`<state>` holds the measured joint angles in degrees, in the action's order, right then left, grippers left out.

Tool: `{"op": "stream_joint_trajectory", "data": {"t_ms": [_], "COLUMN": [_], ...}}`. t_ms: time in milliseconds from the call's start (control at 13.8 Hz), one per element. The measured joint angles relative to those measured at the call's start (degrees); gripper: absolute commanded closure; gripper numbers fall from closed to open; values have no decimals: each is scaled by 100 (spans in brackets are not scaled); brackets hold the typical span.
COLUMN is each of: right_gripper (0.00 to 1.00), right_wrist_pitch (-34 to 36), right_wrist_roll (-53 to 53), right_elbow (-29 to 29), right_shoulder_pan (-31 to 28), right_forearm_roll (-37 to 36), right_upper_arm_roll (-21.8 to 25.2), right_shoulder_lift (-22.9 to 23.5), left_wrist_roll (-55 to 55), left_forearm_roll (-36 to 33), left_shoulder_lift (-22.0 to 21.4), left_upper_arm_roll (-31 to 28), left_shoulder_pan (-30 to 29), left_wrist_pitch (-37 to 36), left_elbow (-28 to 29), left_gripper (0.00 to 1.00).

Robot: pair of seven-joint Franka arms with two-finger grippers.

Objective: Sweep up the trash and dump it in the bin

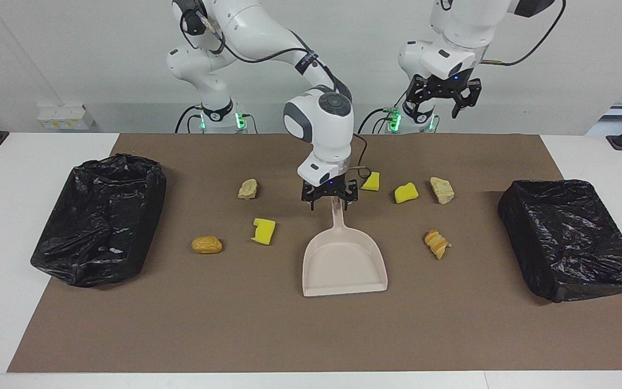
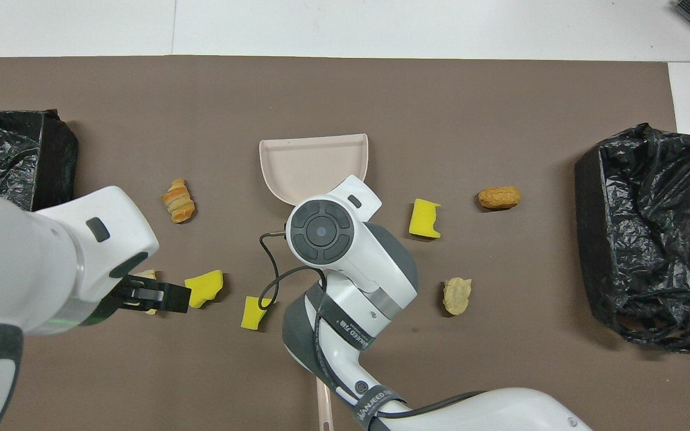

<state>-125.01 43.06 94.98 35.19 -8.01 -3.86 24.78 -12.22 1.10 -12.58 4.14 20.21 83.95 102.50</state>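
From the facing view, my right pincer [image 1: 330, 201] hung spread over the dustpan [image 1: 343, 259] handle; I judged it should drop straight and close squarely. My left pincer [image 1: 440, 97] waited raised, spread. Overhead, the trash [image 2: 424, 218] lay scattered beside the dustpan on the surface [image 2: 441, 383]; the handle was probably under the arm.

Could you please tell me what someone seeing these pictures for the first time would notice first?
The right gripper, fingers open, sits low at the handle of the beige dustpan in the middle of the brown mat. Around it lie scattered bits of trash: yellow sponge pieces, bread-like lumps and pale rocks. A black-lined bin stands at each end of the table, and the left gripper hangs open high above.
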Motion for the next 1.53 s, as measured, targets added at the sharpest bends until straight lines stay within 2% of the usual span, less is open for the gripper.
{"op": "stream_joint_trajectory", "data": {"t_ms": [73,145,364,800,1091,1236,1309,1382,1527], "right_gripper": [24,31,31,31,39,81,94,100,100], "right_wrist_pitch": [0,0,0,2,12,28,29,31,35], "right_wrist_roll": [0,0,-150,-1081,-1608,-1645,-1646,-1650,-1685], "right_elbow": [-17,-39,-35,-22,11,35,39,39,33], "right_shoulder_pan": [0,-4,-2,1,23,50,52,47,36], "right_forearm_roll": [-19,-23,-24,40,403,510,528,536,550], "right_upper_arm_roll": [4,15,15,-10,-15,-15,-15,-11,2], "right_shoulder_lift": [1,1,10,39,55,58,58,58,58], "left_wrist_roll": [-18,-19,-19,-29,-95,-100,-101,-101,-102], "left_forearm_roll": [20,31,32,33,33,33,33,33,33], "left_shoulder_lift": [-147,-266,-400,-402,-420,-470,-493,-508,-522], "left_upper_arm_roll": [-3,-4,-49,-83,-86,-86,-86,-86,-86], "left_shoulder_pan": [54,61,59,54,54,54,54,54,54], "left_wrist_pitch": [37,61,83,88,85,85,85,85,88], "left_elbow": [203,344,483,516,588,678,717,746,774], "left_gripper": [0,0,0,0,0,0,0,0,0]}}
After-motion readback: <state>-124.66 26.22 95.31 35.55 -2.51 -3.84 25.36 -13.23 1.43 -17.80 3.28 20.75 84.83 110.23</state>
